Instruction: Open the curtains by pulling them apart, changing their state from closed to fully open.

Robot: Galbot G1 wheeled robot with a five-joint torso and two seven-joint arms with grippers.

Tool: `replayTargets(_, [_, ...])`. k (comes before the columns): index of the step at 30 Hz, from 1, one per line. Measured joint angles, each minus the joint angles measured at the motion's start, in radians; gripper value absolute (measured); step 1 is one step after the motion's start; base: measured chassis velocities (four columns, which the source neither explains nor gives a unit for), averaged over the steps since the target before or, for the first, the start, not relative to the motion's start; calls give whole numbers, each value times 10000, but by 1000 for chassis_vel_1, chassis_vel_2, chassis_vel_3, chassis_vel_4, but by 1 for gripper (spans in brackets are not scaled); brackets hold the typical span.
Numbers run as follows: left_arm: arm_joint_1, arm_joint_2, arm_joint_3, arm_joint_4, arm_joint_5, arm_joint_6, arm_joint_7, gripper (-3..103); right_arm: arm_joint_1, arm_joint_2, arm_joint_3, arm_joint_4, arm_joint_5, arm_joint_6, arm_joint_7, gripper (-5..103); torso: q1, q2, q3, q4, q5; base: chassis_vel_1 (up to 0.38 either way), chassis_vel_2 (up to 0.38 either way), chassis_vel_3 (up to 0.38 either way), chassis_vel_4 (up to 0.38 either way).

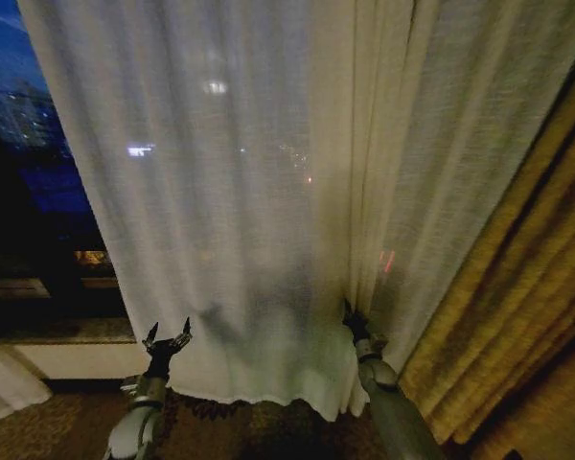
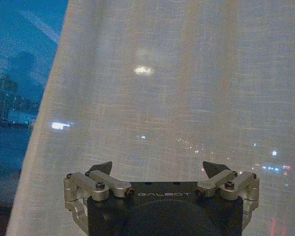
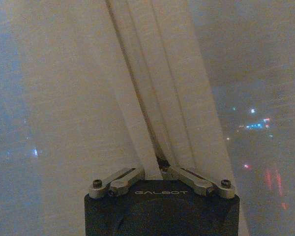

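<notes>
Two grippers low at the curtains (image 1: 268,192): right gripper (image 1: 350,316) pinches a vertical pleat bundle; left gripper (image 1: 168,340), jaws spread, sits just short of the fabric.

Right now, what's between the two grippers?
In the head view, only sheer curtain spans between the open left gripper and the right gripper, shut on its fold.

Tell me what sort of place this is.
Probably a hotel room or high-rise apartment at night: floor-length sheer curtains beside golden drapes cover a tall window, with city lights outside and patterned carpet below.
</notes>
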Motion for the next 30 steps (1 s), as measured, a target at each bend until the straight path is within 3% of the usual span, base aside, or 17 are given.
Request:
replayTargets(12, [0,-2,4,0,0,0,3,100,103,24,34,-261,-565,525,-88,0,4,-2,1,-5,3,-300,-291,282,287])
replayTargets(21, [-1,3,-4,1,0,-1,-2,100,452,19,-59,-678,-800,515,35,0,3,-1,0,5,-10,-11,-13,13,3])
replayTargets(30, [0,1,-1,0,0,-1,-1,100,1423,-496,392,-2190,-1239,459,1061,0,3,-1,0,1,6,15,9,-7,-11])
